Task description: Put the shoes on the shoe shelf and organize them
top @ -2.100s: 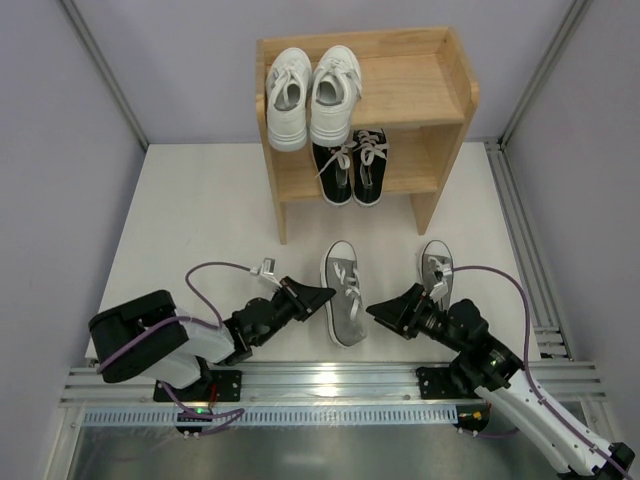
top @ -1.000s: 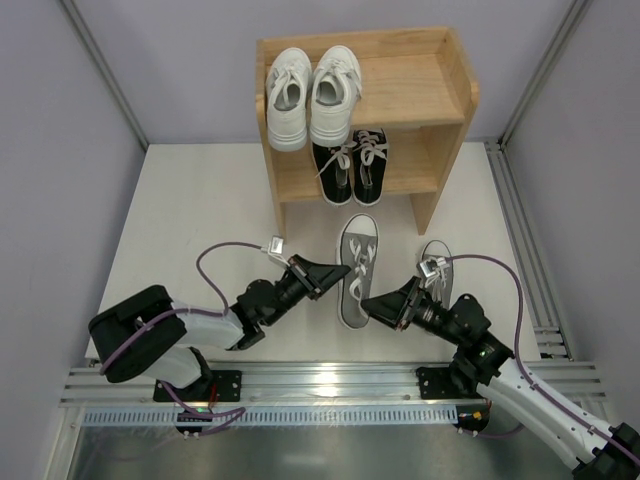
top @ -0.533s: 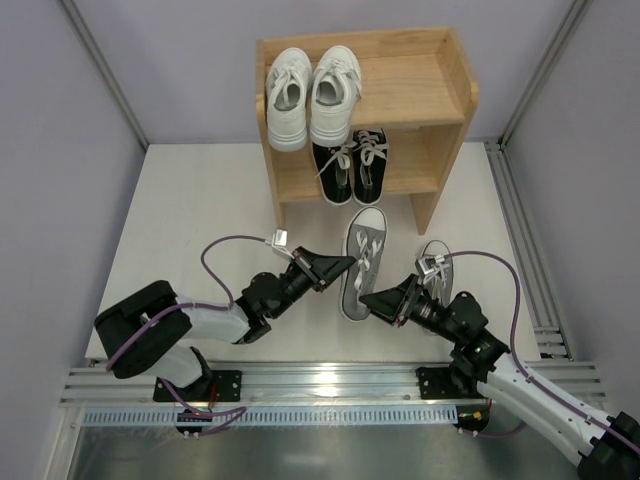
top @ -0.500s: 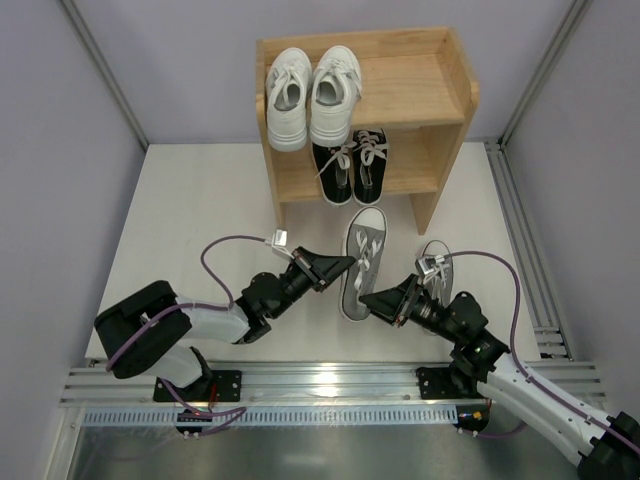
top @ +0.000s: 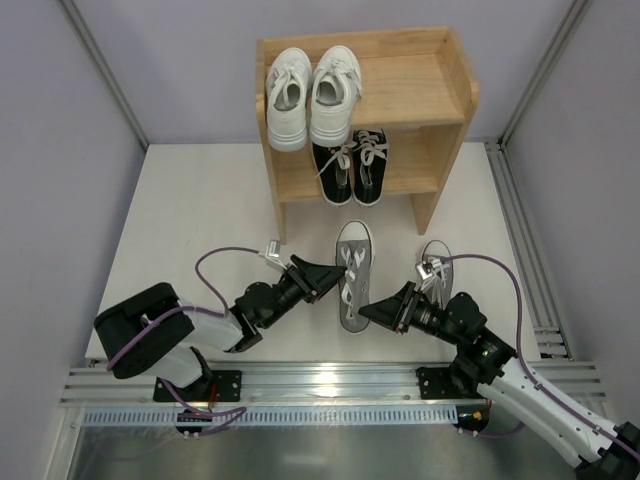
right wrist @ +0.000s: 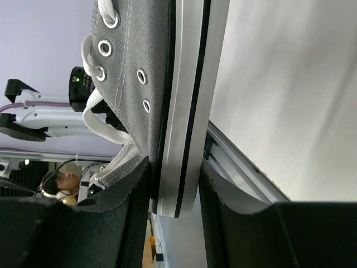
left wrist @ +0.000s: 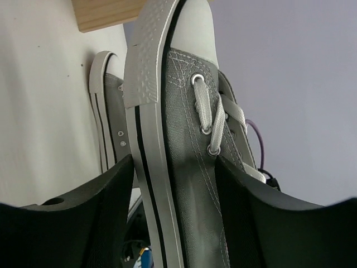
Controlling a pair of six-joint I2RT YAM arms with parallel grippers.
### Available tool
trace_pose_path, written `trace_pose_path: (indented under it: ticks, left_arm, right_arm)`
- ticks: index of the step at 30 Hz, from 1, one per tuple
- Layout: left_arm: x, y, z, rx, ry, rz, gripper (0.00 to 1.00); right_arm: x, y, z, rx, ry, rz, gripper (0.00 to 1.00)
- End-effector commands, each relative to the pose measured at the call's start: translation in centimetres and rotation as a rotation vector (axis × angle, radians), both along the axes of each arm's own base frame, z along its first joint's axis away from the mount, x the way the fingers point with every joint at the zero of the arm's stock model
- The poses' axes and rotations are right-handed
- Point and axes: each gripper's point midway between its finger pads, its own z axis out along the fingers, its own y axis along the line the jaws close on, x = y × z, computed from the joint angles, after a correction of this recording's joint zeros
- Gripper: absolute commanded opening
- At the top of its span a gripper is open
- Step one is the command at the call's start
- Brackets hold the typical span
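One grey sneaker [top: 352,272] is held by my right gripper in front of the shoe shelf [top: 420,80], its toe toward the shelf. My left gripper [top: 325,277] is opening on its left side, and the left wrist view shows the shoe [left wrist: 184,151] between the fingers [left wrist: 83,223]. My right gripper [top: 373,310] is shut on the heel end [right wrist: 178,111]. The second grey sneaker [top: 436,268] lies on the table to the right and also shows in the left wrist view [left wrist: 109,123]. The white pair [top: 310,95] sits on the top tier at the left. The black pair [top: 352,165] sits on the lower tier.
An aluminium rail [top: 330,385] runs along the near table edge and another [top: 520,240] along the right side. Grey walls enclose the table. The right halves of both shelf tiers [top: 415,175] are bare wood.
Both grippers have risen a little with the grey sneaker. In the last half second it came slightly back and left, and its toe turned straighter toward the shelf.
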Motion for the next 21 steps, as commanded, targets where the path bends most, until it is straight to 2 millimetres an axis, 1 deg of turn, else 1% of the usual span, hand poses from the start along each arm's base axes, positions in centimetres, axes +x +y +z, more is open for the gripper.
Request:
trace_pose_path:
  ticks: [1, 3, 4, 5, 6, 8, 9, 11, 12, 13, 14, 15, 16, 17, 18, 19, 20, 21]
  left_arm:
    - [-1.0, 2.0, 7.2, -0.231, -0.174, 0.015, 0.59]
    - [-1.2, 2.4, 7.4, -0.23, -0.188, 0.023, 0.63]
    - [-1.3, 2.6, 7.5, -0.23, -0.195, 0.028, 0.68]
    - [-1.3, 2.8, 7.5, -0.229, -0.198, 0.032, 0.7]
    - [-1.5, 3.1, 7.6, -0.227, -0.204, 0.035, 0.72]
    - [-1.5, 3.8, 7.1, -0.216, -0.204, 0.055, 0.77]
    - [-1.8, 4.4, 6.5, -0.203, -0.195, 0.059, 0.78]
    - [-1.8, 5.2, 5.9, -0.186, -0.195, 0.076, 0.8]
    - [-1.8, 5.4, 4.8, -0.146, -0.176, 0.079, 0.81]
    - [-2.3, 6.2, 4.5, -0.137, -0.178, 0.085, 0.82]
    - [-2.3, 6.6, 4.0, -0.116, -0.17, 0.096, 0.83]
    - [-2.2, 6.7, 2.3, -0.051, -0.138, 0.1, 0.84]
    - [-2.4, 7.0, 1.4, -0.021, -0.125, 0.103, 0.84]
    - [-2.7, 7.7, 2.5, -0.027, -0.158, 0.111, 0.84]
    - [-2.7, 7.9, 2.2, -0.001, -0.154, 0.117, 0.84]
    - [-2.7, 8.0, -0.8, 0.124, -0.095, 0.111, 0.85]
    - [-2.9, 8.6, 1.6, 0.108, -0.159, 0.126, 0.85]
    - [-3.0, 9.0, 1.7, 0.14, -0.161, 0.134, 0.86]
  right_arm:
    - [-0.2, -0.2, 3.6, 0.018, -0.124, 0.005, 0.04]
    - [-0.2, -0.2, 3.6, 0.014, -0.124, 0.003, 0.04]
    - [-0.2, -0.2, 3.9, 0.017, -0.127, 0.001, 0.04]
    - [-0.1, -0.2, 3.9, 0.014, -0.129, -0.001, 0.04]
    - [-0.2, -0.3, 4.5, 0.021, -0.141, -0.002, 0.04]
    - [-0.1, -0.5, 4.7, 0.011, -0.146, -0.016, 0.04]
    - [-0.2, -0.7, 5.1, 0.012, -0.152, -0.02, 0.04]
    - [-0.2, -1.0, 5.7, 0.016, -0.168, -0.027, 0.04]
    - [-0.5, -1.2, 5.7, 0.002, -0.157, -0.024, 0.04]
    - [-0.6, -1.3, 5.8, 0.002, -0.158, -0.023, 0.04]
    - [-0.9, -1.4, 6.1, 0.005, -0.161, -0.018, 0.04]
    - [-1.2, -1.7, 6.4, 0.008, -0.162, -0.017, 0.04]
    - [-1.4, -1.9, 6.7, 0.014, -0.164, -0.019, 0.04]
    - [-1.6, -2.0, 6.8, 0.017, -0.165, -0.015, 0.04]
    - [-1.9, -2.0, 7.2, 0.026, -0.17, -0.005, 0.04]
    - [-2.4, -2.1, 7.9, 0.051, -0.178, 0.012, 0.04]
    - [-3.0, -2.0, 8.5, 0.07, -0.19, 0.038, 0.04]
    - [-3.9, -2.0, 9.6, 0.089, -0.21, 0.08, 0.04]
